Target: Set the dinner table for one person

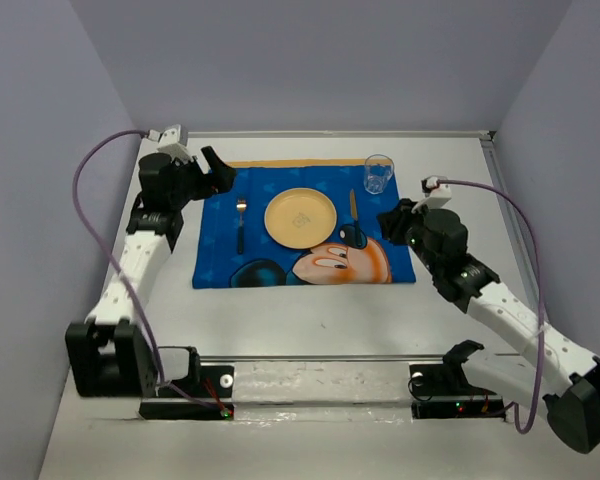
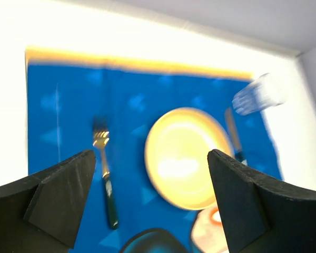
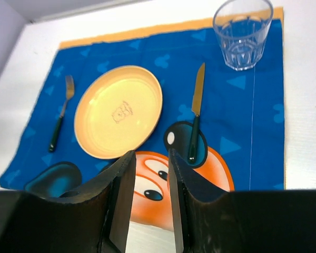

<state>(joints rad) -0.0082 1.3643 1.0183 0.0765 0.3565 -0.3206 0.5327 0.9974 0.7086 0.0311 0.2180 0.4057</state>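
Observation:
The white dinner table (image 1: pixel 310 310) carries a blue Mickey Mouse placemat (image 1: pixel 220 262). On the placemat lie a yellow plate (image 1: pixel 300 217), a fork (image 1: pixel 241 222) to its left, a knife (image 1: pixel 353 210) to its right and a clear glass (image 1: pixel 378 173) at the far right corner. My left gripper (image 1: pixel 218 165) hovers over the placemat's far left corner, wide open and empty (image 2: pixel 150 195). My right gripper (image 1: pixel 388 222) hovers above the placemat's right edge, its jaws a narrow gap apart and empty (image 3: pixel 150 158). The right wrist view shows the plate (image 3: pixel 118 110), the knife (image 3: pixel 196 110) and the glass (image 3: pixel 242 31).
A metal rail (image 1: pixel 320 358) with black mounts (image 1: pixel 190 385) runs across the near side of the table. Grey walls close in the table at the back and on both sides. Purple cables loop from both arms.

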